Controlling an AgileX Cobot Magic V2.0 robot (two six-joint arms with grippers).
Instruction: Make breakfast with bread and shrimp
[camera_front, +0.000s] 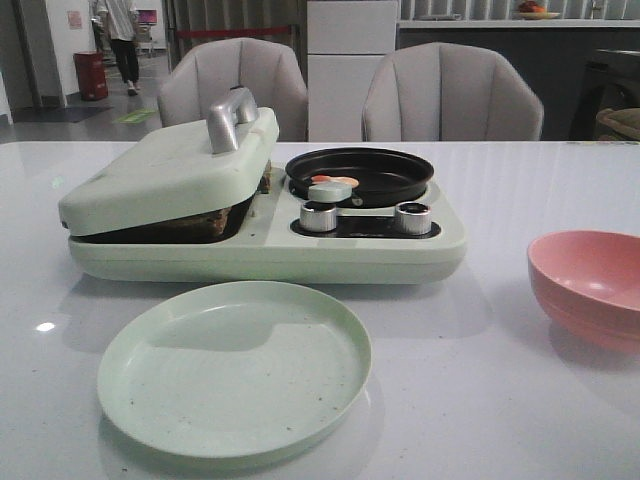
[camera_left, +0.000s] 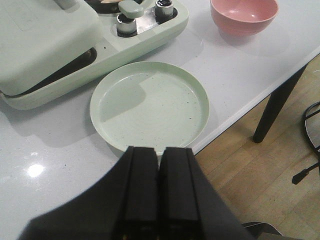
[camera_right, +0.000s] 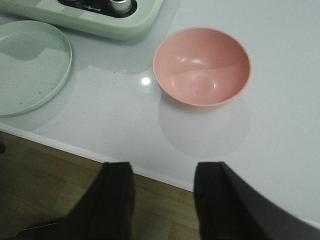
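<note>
The bread (camera_front: 197, 224) shows only as a dark brown edge in the gap under the nearly closed lid (camera_front: 170, 165) of the pale green breakfast maker (camera_front: 300, 250). A small pink-orange shrimp (camera_front: 333, 181) lies at the near side of the black pan (camera_front: 362, 172) on the maker's right half. My left gripper (camera_left: 160, 150) is shut with nothing in it and hangs over the table's front edge, just before the green plate (camera_left: 150, 105). My right gripper (camera_right: 162, 167) is open and empty above the table edge, short of the pink bowl (camera_right: 201, 66). Neither gripper shows in the front view.
The empty green plate (camera_front: 235, 365) lies in front of the maker. The empty pink bowl (camera_front: 590, 285) stands at the right. Two silver knobs (camera_front: 320, 216) and a green one sit below the pan. Two chairs (camera_front: 452, 95) stand behind the table.
</note>
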